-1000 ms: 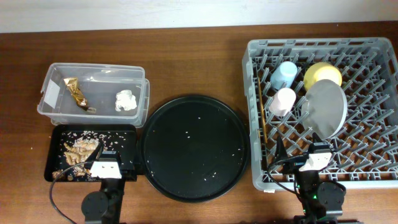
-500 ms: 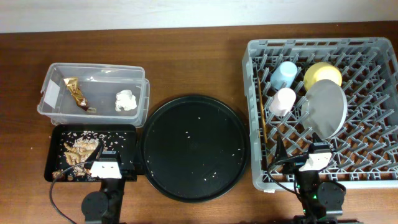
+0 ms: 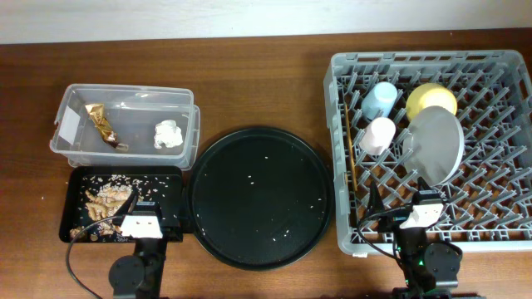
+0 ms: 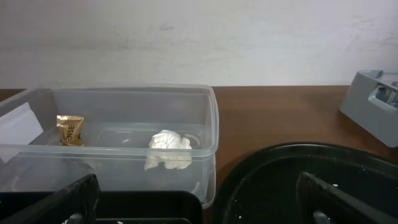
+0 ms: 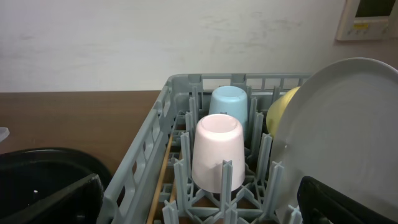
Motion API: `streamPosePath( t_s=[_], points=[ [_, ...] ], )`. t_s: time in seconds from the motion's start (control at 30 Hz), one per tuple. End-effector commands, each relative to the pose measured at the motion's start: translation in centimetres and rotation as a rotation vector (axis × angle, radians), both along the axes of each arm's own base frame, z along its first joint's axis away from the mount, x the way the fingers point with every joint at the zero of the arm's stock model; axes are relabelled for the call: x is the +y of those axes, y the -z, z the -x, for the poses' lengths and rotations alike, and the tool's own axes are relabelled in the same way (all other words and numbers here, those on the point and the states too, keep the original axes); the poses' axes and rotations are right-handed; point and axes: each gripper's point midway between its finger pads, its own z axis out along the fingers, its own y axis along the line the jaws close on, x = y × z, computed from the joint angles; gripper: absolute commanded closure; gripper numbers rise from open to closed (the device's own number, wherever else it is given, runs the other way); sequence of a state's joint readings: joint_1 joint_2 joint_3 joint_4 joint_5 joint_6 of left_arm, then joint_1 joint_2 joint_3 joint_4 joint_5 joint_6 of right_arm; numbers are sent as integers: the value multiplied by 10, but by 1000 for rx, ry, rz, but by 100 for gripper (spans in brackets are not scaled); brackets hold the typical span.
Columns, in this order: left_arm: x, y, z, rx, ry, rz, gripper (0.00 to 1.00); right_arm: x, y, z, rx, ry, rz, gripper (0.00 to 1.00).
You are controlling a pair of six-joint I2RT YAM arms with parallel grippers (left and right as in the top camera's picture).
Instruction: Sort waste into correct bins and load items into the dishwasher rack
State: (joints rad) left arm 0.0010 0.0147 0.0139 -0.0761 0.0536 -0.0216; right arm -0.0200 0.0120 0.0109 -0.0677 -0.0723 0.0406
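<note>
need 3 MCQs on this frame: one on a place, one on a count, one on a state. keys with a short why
1. Where is the snack wrapper?
A) in the clear tub
B) on the flat black tray
C) on the round black tray

2. How many cups are in the rack?
A) one
B) two
C) three

3. How does the plate sit?
A) lying flat, face up
B) on edge, tilted
C) lying flat, face down

Key:
1 A: the left wrist view shows it behind the tub's wall.
2 B: only the pink cup and the light blue cup are there.
3 B: the right wrist view shows it rising among the pegs.
</note>
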Motion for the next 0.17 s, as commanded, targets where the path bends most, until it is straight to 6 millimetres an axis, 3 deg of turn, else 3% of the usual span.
streamPosePath(
  t_s=[0.0,0.13],
  points=[
    [0,1,0,-1,-4,-19,1,-2,2,0,3,10,9,2],
    [1,1,0,-1,-4,-19,1,-2,2,0,3,10,9,2]
  ],
)
